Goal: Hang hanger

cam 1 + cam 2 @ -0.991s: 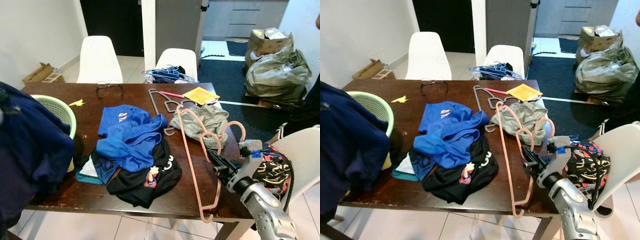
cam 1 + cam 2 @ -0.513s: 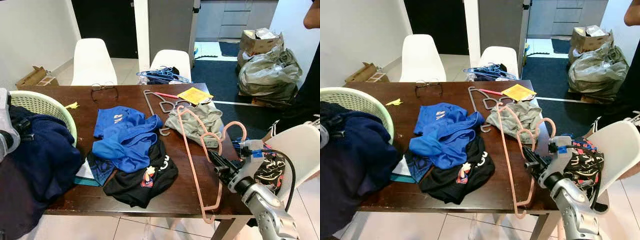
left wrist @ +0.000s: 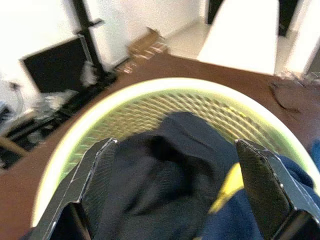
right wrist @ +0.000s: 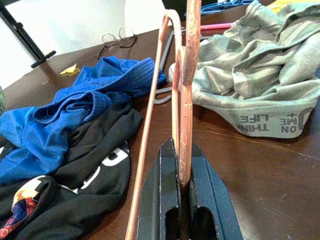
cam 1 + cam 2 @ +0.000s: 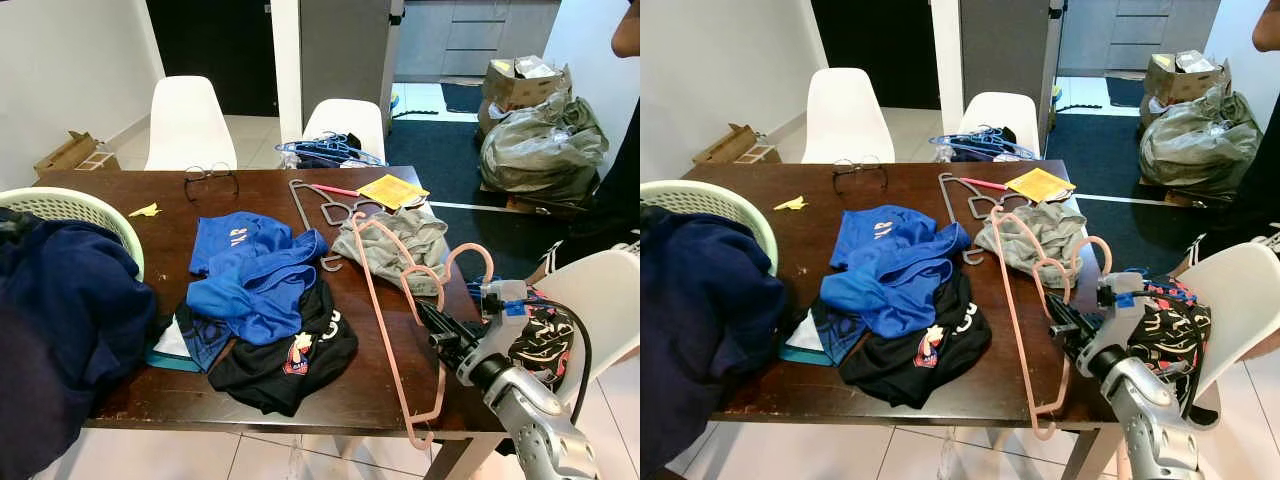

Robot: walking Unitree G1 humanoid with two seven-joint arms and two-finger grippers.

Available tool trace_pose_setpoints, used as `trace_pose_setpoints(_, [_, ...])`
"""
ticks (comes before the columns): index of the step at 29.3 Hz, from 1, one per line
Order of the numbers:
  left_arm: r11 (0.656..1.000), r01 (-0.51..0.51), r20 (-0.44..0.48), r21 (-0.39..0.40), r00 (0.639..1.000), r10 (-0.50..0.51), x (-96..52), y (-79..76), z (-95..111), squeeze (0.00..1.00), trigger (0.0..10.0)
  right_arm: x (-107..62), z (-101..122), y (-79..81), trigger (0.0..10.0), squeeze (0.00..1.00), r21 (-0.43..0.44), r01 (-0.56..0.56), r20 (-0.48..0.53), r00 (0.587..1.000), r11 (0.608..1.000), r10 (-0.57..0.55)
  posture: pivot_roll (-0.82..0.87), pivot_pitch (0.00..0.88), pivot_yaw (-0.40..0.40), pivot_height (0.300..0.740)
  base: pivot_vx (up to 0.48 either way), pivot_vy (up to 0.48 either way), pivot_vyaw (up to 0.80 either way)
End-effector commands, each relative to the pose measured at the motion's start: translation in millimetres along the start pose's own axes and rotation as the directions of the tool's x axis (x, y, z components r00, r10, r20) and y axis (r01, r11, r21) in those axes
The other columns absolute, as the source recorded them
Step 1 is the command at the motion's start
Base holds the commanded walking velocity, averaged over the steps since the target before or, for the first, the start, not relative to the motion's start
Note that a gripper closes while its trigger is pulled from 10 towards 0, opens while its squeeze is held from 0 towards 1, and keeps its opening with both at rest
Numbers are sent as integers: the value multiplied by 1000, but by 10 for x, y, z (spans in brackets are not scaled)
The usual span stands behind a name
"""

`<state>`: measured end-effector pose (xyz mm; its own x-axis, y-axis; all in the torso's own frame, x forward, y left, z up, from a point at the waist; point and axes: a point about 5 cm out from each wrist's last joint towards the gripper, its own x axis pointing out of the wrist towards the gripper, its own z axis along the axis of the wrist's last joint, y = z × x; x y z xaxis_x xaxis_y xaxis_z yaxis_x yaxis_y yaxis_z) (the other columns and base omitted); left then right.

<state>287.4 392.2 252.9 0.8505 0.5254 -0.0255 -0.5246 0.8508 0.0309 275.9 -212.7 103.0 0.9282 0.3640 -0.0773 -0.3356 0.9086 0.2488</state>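
At the dark desk's [image 5: 180, 400] right edge, the right tool [image 5: 432, 327] pinches the pink hanger's [image 5: 385, 325] thin, light, springy-looking bar; the left tool [image 3: 175, 195] gapes over a basket [image 3: 75, 145].

A dark brown wooden worktop [image 5: 260, 190] holds a salmon-pink hanger [image 5: 385, 330], a grey hanger [image 5: 305, 205], a bright blue garment [image 5: 250, 275], a black garment [image 5: 285, 365] with white lettering and a red and yellow print, and a grey-green garment [image 5: 395, 240]. A pale green basket [image 5: 75, 205] holds navy cloth [image 5: 60, 310]. A yellow paper [image 5: 390, 190] lies nearby. The chairs [image 5: 185, 120] are white. The right pincer [image 4: 181, 200] is black.
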Motion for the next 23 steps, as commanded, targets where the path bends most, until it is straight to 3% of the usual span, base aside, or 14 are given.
trace_pose_setpoints(1, [999, -45, 11, 8, 999, 45, -1, 102, 52, 1000, 10000, -2, -59, 2, 10000, 0, 16, 11, -27, 1000, 1000, -10, -22, 0, 33, 731, 0, 0, 0])
trace_pose_setpoints(9, [998, -68, 26, 1, 997, 68, -6, 135, 57, 1000, 10000, 10, -52, -4, 10000, 0, 12, 11, -27, 1000, 1000, -11, -24, 0, 29, 731, 0, 0, 0])
trace_pose_setpoints(11, [998, -69, 33, -3, 997, 69, -7, 131, 62, 878, 10000, 12, -51, -6, 10000, 0, 11, 11, -27, 1000, 1000, -11, -25, 0, 29, 731, 0, 0, 0])
trace_pose_setpoints(12, [999, -37, 62, -12, 997, 38, -11, 79, 95, 435, 10000, 14, -48, -8, 10000, 0, 10, 12, -27, 1000, 1000, -11, -25, 0, 30, 731, 0, 0, 0])
trace_pose_setpoints(13, [999, -37, 62, -12, 997, 38, -11, 79, 95, 435, 10000, 14, -48, -8, 10000, 0, 10, 12, -27, 1000, 1000, -11, -25, 0, 30, 731, 0, 0, 0])
trace_pose_setpoints(14, [999, 36, 102, -7, 994, -35, -23, -49, 139, 0, 10000, 16, -47, -11, 10000, 0, 9, 12, -27, 1000, 1000, -12, -23, 0, 27, 731, 0, 0, 0])
trace_pose_setpoints(16, [999, 36, 102, -7, 994, -35, -23, -49, 139, 0, 10000, 16, -47, -11, 10000, 0, 9, 12, -27, 1000, 1000, -12, -23, 0, 27, 731, 0, 0, 0])
trace_pose_setpoints(17, [996, 89, 130, -1, 988, -88, -37, -141, 169, 0, 10000, 17, -46, -13, 10000, 0, 9, 13, -27, 1000, 1000, -13, -23, 0, 27, 731, 0, 0, 0])
trace_pose_setpoints(18, [960, 280, 177, 23, 944, -279, -116, -505, 189, 0, 10000, 24, -54, -20, 10000, 0, 8, 16, -41, 999, 1000, -15, -25, 0, 29, 731, 0, 0, 0])
trace_pose_setpoints(19, [960, 280, 177, 23, 944, -279, -116, -505, 189, 0, 10000, 24, -54, -20, 10000, 0, 8, 16, -41, 999, 1000, -15, -25, 0, 29, 731, 0, 0, 0])
trace_pose_setpoints(20, [913, 407, 204, 41, 891, -406, -200, -755, 195, 0, 10000, 29, -61, -25, 10000, 0, 7, 18, -51, 999, 1000, -18, -25, 0, 29, 731, 0, 0, 0])
trace_pose_setpoints(21, [913, 407, 204, 41, 891, -406, -200, -755, 195, 0, 10000, 29, -61, -25, 10000, 0, 7, 18, -51, 999, 1000, -18, -25, 0, 29, 731, 0, 0, 0])
trace_pose_setpoints(22, [844, 531, 196, 75, 822, -535, -315, -1055, 123, 0, 10000, 35, -72, -29, 10000, 0, 8, 20, -62, 998, 1000, -19, -27, 0, 31, 731, 0, 0, -800])
trace_pose_setpoints(23, [844, 531, 196, 75, 822, -535, -315, -1055, 123, 0, 10000, 35, -72, -29, 10000, 0, 8, 20, -62, 998, 1000, -19, -27, 0, 31, 731, 0, 0, -800])
